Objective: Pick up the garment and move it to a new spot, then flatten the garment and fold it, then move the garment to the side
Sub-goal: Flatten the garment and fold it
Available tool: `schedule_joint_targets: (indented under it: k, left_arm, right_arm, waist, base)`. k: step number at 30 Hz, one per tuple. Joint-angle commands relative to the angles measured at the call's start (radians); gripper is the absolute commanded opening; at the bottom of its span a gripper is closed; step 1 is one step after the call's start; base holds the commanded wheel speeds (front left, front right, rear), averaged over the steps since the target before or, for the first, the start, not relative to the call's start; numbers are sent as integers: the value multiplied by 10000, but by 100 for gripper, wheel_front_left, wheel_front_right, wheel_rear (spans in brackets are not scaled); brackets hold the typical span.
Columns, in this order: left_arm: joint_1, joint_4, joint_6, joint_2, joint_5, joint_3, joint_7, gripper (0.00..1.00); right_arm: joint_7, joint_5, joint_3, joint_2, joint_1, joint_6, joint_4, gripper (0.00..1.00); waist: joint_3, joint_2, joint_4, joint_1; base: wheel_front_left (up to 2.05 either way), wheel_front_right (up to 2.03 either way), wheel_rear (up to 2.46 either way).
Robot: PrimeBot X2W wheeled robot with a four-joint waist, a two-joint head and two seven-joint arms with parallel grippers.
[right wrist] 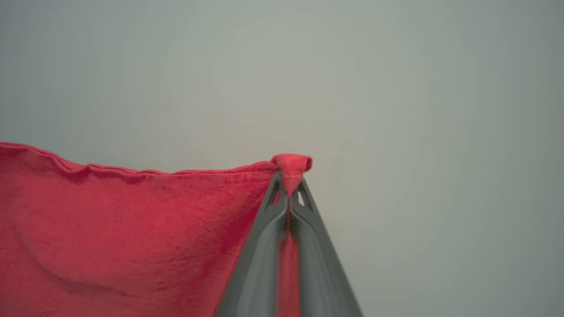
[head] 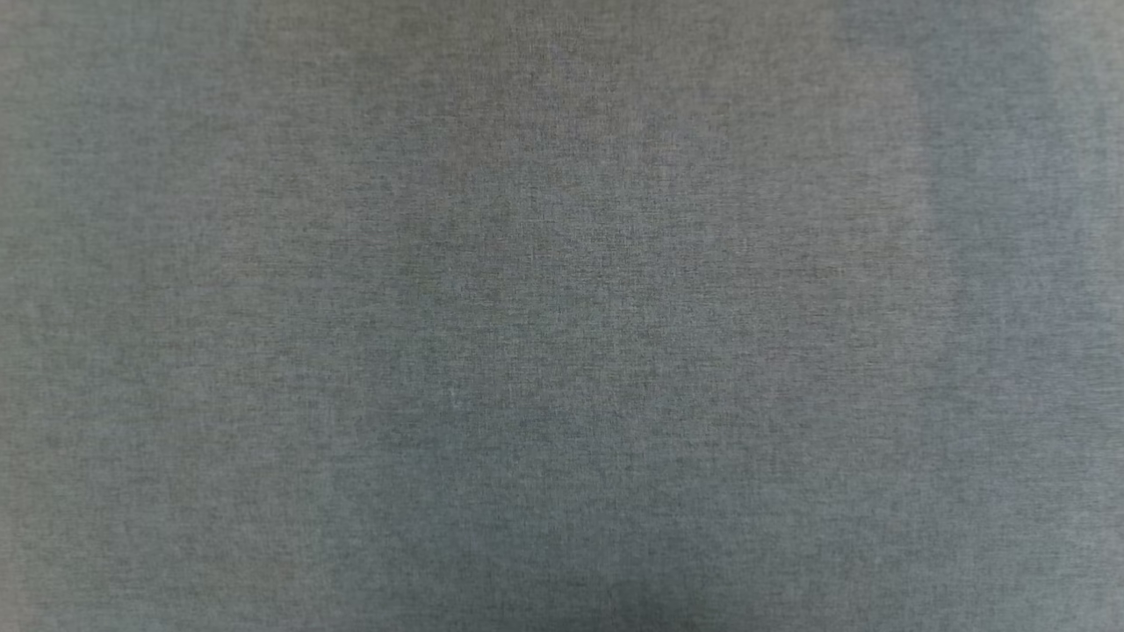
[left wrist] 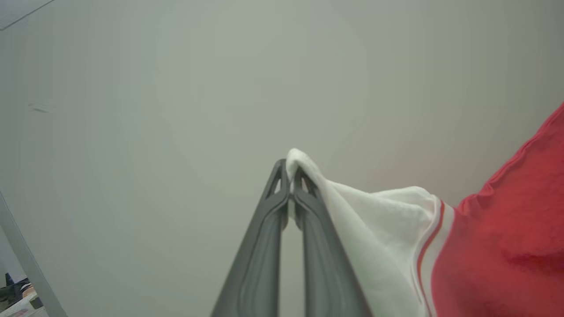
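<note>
In the left wrist view my left gripper [left wrist: 291, 169] is shut on the tip of the garment's white sleeve [left wrist: 374, 220]. That sleeve runs down and right past a red-and-white striped trim into the red body of the garment [left wrist: 506, 220]. Over in the right wrist view, my right gripper [right wrist: 289, 180] is shut on a red hemmed corner of the garment [right wrist: 132, 229], whose cloth stretches away to the left with its hem along the top. Both grippers hold the cloth up against a plain pale wall.
The head view looks at a plain grey woven surface [head: 562, 316] with faint shadow bands. A pale post [left wrist: 26, 259] and some clutter [left wrist: 17, 295] sit at the lower left of the left wrist view.
</note>
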Motion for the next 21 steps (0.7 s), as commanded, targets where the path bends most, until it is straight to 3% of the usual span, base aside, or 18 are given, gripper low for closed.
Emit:
schedule_joint_targets:
  k: [1, 8, 13, 21]
  left_arm:
    - [46, 218, -25, 7, -156, -134, -176, 0]
    - [1469, 1288, -27, 183, -724, -428, -1038, 0]
    - [3534, 1338, 19, 265, -968, -572, -1338, 0]
    - [7377, -30, 747, 445, -1405, -527, -1433, 0]
  right_arm:
    - [-175, 76, 188, 94, 8, -7, 212, 0]
    - [-986, 840, 1431, 282, 1423, -7, 753, 0]
    - [-1569, 1592, 2445, 229, 3094, -7, 754, 0]
    - [-2085, 2898, 3855, -535, 5824, -7, 145, 0]
  waist:
    - [300, 0, 38, -2]
    - [-4, 0, 6, -2]
    - [-769, 0, 87, -2]
    - [-2376, 0, 322, -2]
  base:
    - [0, 0, 0]
    - [0, 0, 0]
    - [0, 0, 0]
    - [0, 0, 0]
